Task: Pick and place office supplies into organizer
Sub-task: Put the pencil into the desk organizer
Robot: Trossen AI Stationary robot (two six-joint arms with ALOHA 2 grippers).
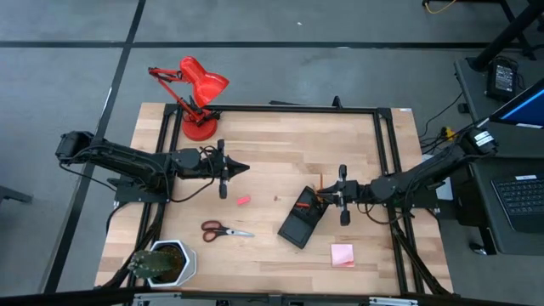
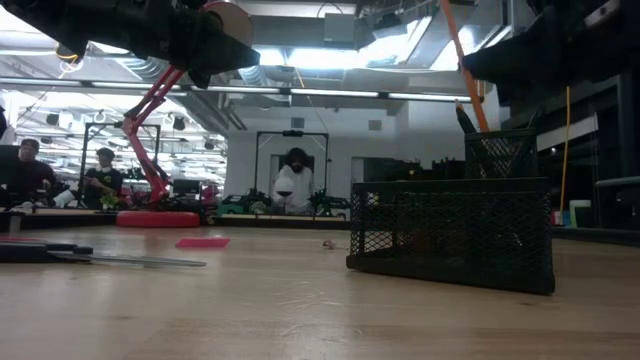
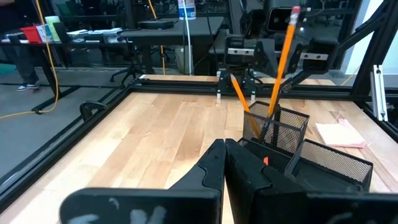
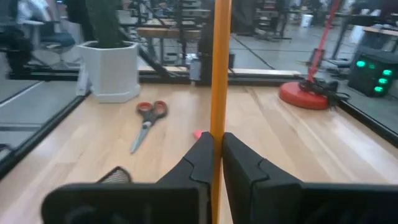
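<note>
The organizer [image 1: 297,228] is a black mesh tray with an upright cup [image 2: 500,155] and stands right of the table's middle. One orange pencil [image 3: 239,93] leans in the cup. My right gripper [image 1: 321,197] reaches in from the right over the organizer, shut on a second orange pencil [image 4: 220,62]. My left gripper [image 1: 245,169] hovers shut and empty left of the middle. Red-handled scissors [image 1: 225,229], a pink eraser piece [image 1: 243,201] and a pink sticky-note pad [image 1: 342,255] lie flat on the table. My right gripper pinches the pencil's shaft [image 4: 217,127] between its two fingers, which come nearly level from the table's right and lie across it. The pencil stands near upright, slightly tilted, eraser end [image 3: 296,10] up. Its lower end reaches down into the organizer's cup [image 3: 273,115].
A red desk lamp [image 1: 194,93] stands at the far left corner and a plant in a white pot [image 1: 166,262] at the near left corner. A black frame runs round the table's edges. People sit in the room beyond the far edge.
</note>
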